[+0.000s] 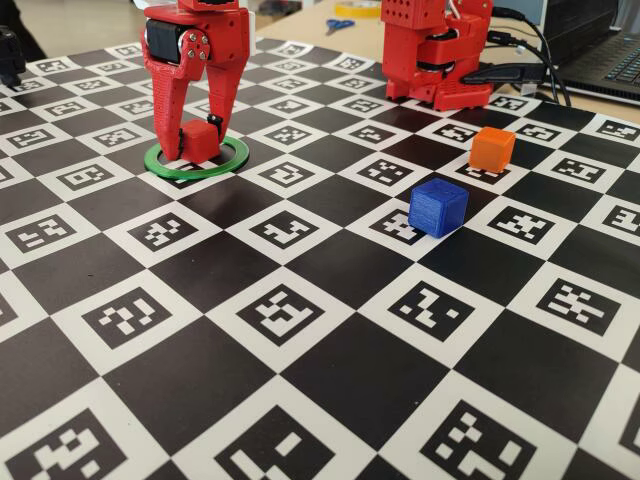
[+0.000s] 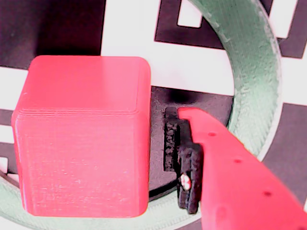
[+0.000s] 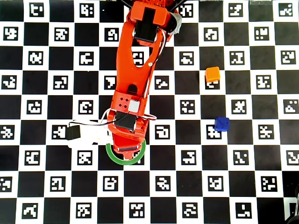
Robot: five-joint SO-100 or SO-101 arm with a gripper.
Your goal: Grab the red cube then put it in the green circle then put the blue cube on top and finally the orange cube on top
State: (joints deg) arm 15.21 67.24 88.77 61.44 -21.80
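The red cube (image 1: 201, 140) stands on the board inside the green circle (image 1: 195, 173) at the back left of the fixed view. My gripper (image 1: 193, 142) hangs straight down over the ring with a finger on each side of the cube. In the wrist view the red cube (image 2: 81, 143) fills the left side, and a dark gap shows between it and the black finger pad (image 2: 172, 143); the jaws are open. The other finger is out of that view. The blue cube (image 1: 438, 208) and the orange cube (image 1: 492, 148) lie apart at the right. In the overhead view the arm hides the red cube.
The board is a black-and-white marker checkerboard. The arm's red base (image 1: 435, 50) stands at the back. Scissors (image 1: 338, 24) and a laptop with cables (image 1: 600, 50) lie beyond the board. In the overhead view the blue cube (image 3: 222, 123) and the orange cube (image 3: 212, 74) are right of the arm.
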